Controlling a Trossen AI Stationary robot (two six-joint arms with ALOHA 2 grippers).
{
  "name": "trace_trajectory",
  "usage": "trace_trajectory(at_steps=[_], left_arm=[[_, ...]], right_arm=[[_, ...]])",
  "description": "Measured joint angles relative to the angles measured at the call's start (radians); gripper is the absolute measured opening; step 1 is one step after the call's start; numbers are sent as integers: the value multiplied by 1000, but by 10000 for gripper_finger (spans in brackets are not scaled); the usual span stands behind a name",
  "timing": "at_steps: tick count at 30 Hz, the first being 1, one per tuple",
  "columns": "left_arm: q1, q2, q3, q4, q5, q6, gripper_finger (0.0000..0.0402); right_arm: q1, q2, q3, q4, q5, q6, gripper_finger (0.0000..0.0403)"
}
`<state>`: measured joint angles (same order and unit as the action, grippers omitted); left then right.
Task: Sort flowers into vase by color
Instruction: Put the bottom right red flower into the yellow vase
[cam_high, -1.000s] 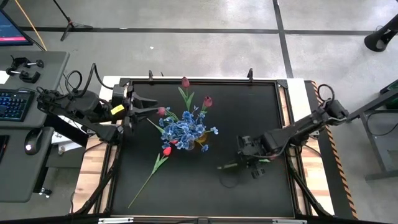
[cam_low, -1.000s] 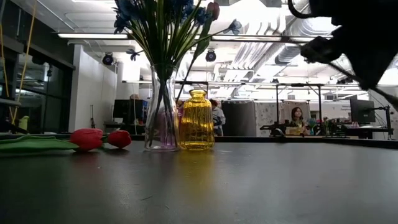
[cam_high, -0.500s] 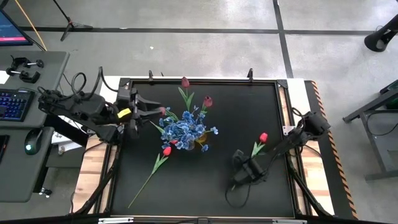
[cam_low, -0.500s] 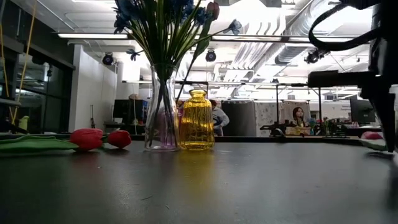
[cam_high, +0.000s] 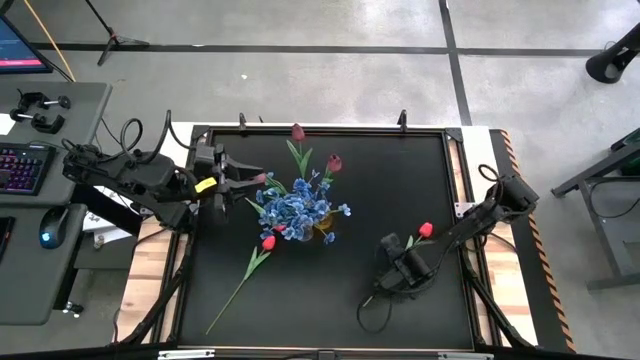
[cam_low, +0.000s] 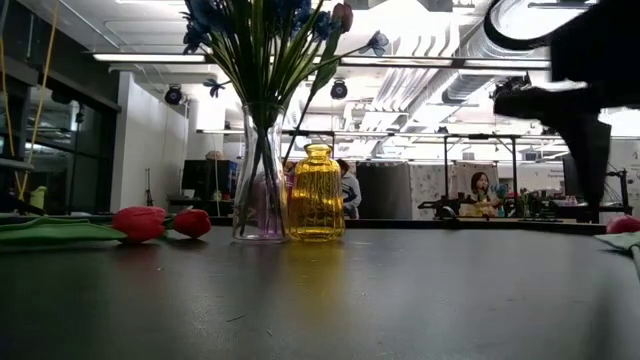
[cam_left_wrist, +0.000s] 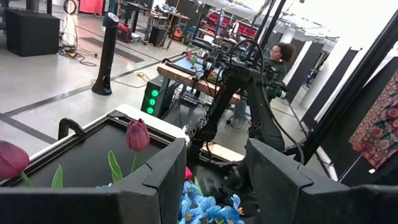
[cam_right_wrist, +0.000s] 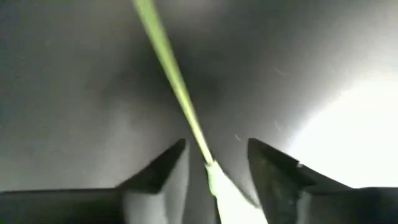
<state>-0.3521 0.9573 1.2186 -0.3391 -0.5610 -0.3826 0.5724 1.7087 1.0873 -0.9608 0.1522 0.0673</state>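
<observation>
Green stem (cam_right_wrist: 171, 68) runs lengthwise between the open right gripper (cam_high: 397, 262) fingers, its red tulip (cam_high: 427, 230) lying toward the worktop's right edge

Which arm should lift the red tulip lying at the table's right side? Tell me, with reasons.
Right. The right gripper is low over that red tulip, its open fingers either side of the green stem. The left gripper waits beside the blue bunch, across the table.
</observation>
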Motion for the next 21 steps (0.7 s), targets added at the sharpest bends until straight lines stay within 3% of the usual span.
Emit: trace_trajectory(at_steps=[2,5,11,15,21], left_arm=[[0,0,0,0,0,0,157],[0,0,0,-2,0,0,157],[23,0,0,-1,0,-10,157],[50,-1,0,0,0,-35,157],[74,-8,0,20,71,-37,157]], right_arm=[[-12,-19,3,-48,-2,175,183],[-32,-57,-19,-47,-63,619,218],[18,-120,-163,74,-168,1453,232],[78,-128,-233,221,-146,1809,223],[114,-131,-284,330,-18,2143,202]])
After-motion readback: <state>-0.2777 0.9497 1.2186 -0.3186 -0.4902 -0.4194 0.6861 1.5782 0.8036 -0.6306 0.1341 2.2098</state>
